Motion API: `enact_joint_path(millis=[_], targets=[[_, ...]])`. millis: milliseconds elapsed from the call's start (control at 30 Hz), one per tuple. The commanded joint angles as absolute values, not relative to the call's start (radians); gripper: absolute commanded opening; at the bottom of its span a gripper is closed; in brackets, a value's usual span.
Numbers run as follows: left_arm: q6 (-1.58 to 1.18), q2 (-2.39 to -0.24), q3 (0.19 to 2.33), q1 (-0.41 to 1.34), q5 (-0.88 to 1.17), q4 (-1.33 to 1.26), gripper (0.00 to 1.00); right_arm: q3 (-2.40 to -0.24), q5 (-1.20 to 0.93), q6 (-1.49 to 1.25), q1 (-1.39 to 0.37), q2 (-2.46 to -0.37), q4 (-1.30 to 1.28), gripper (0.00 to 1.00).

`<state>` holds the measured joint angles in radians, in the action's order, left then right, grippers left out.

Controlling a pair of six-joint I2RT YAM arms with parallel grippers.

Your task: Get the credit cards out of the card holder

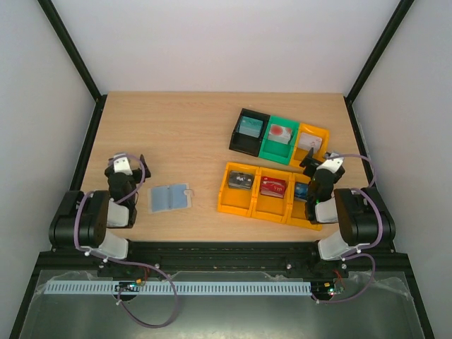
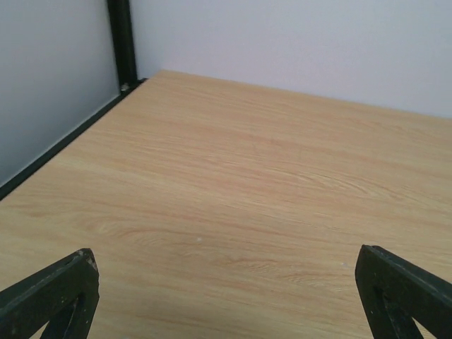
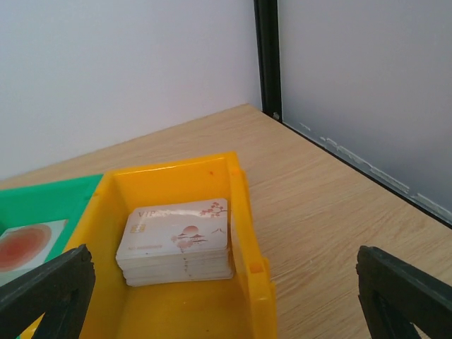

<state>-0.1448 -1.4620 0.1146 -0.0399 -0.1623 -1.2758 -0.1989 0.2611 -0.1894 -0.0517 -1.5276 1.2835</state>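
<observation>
Both sets of jaws are seen wide apart and empty: the left gripper (image 1: pixel 131 161) over the worktop (image 1: pixel 176 127), the right gripper (image 1: pixel 319 159) over a yellow bin (image 3: pixel 244 212). The card holder (image 1: pixel 170 198) lies opened near the left gripper, untouched; an approach to it is judged to be needed first.

card holder (image 1: pixel 171 198) on table (image 1: pixel 176 134), bins (image 1: pixel 235 207) to its right

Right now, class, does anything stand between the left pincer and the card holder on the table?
Nothing visible does. The card holder lies flat on the table, just right of the open left pincer. The yellow bins sit farther right, beyond it.
</observation>
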Motion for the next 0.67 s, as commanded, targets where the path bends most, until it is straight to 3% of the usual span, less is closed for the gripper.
enact_joint_path(millis=[0,633], targets=[[-0.082,-1.526,0.195,-0.038,-0.043,-1.325,0.99,-0.21,0.239,-0.169,-0.046,-1.53,1.302,0.99],[-0.043,-1.539,0.239,-0.028,0.011,-1.261,1.0,-0.215,0.225,-0.163,-0.046,-1.531,1.299,0.99]])
